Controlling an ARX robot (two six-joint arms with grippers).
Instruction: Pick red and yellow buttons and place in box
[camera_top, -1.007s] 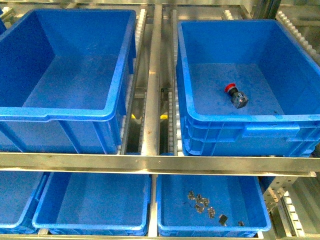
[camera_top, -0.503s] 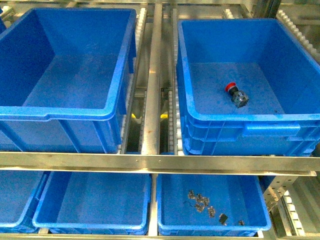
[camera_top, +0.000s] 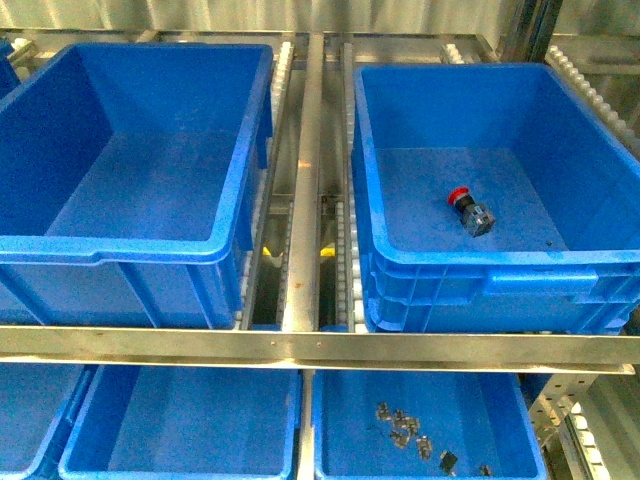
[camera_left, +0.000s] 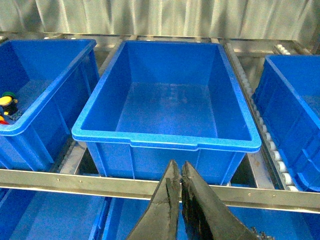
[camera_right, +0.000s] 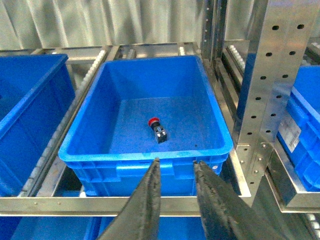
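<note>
One red button (camera_top: 468, 209) lies on its side on the floor of the right-hand box (camera_top: 480, 268), also in the right wrist view as the red button (camera_right: 157, 129) in the box (camera_right: 145, 156). My right gripper (camera_right: 176, 161) hangs open and empty in front of that box's near rim. The left-hand box (camera_top: 120, 246) is bare inside. My left gripper (camera_left: 179, 165) is shut on nothing, in front of that bare box (camera_left: 165, 141). A yellow button (camera_left: 6, 101) sits in a further bin (camera_left: 47, 102) beside it. Neither gripper shows in the front view.
A steel shelf rail (camera_top: 320, 345) runs along the front of the boxes, with roller tracks (camera_top: 300, 200) between them. Shallower blue trays lie below, one holding several small metal parts (camera_top: 405, 425). A perforated rack upright (camera_right: 265, 75) stands beside the right box.
The front view has shifted, so both boxes sit lower in the picture. The red button keeps its place on the box floor.
</note>
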